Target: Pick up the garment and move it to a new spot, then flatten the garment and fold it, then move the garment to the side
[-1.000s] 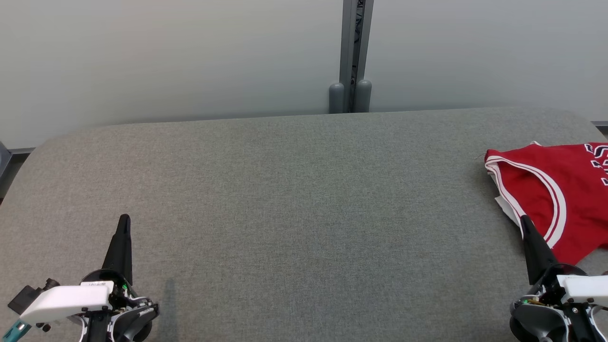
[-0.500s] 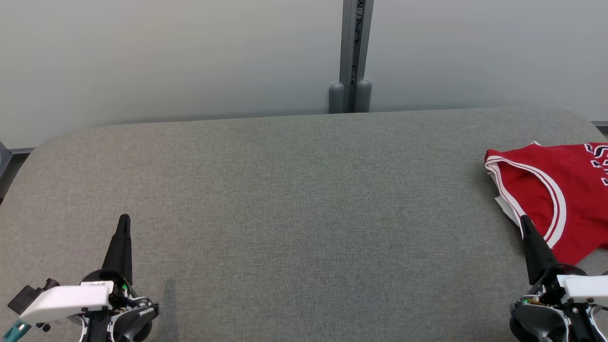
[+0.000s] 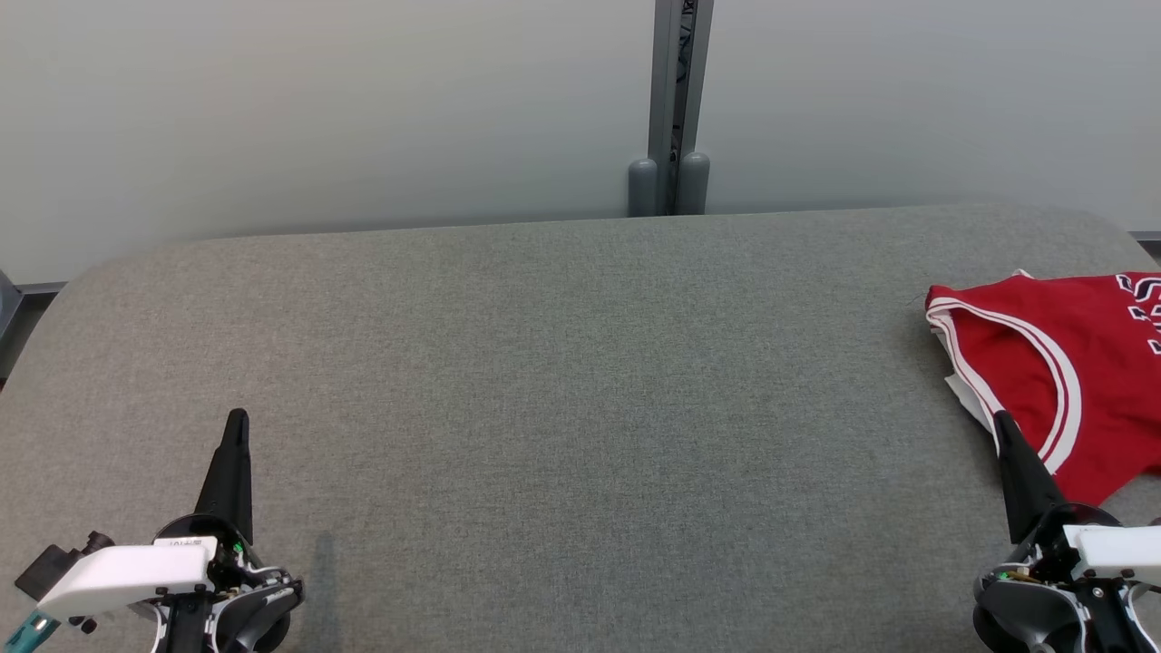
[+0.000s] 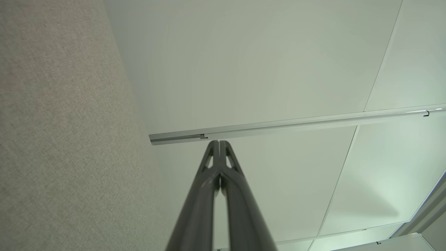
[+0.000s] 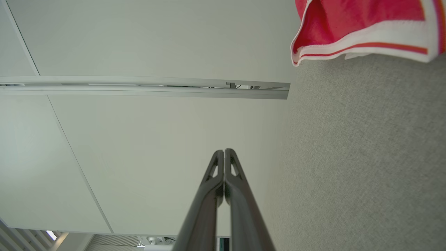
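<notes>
The garment [image 3: 1079, 363] is a red sleeveless jersey with white trim, lying on the grey padded table [image 3: 580, 381] at the far right, partly cut by the head view's edge. Its trimmed edge [image 5: 362, 31] also shows at the top right of the right wrist view. My right gripper [image 3: 1000, 419] is shut at the lower right, its tip beside the jersey's near edge, nothing between its fingers [image 5: 224, 153]. At the lower left, far from the jersey, my left gripper [image 3: 238, 417] is shut and empty, its fingertips [image 4: 219, 143] together.
A pale wall runs behind the table, with a grey vertical post [image 3: 676, 109] at its middle. The table's corners are rounded and a strip of floor shows at its left end [image 3: 14, 317].
</notes>
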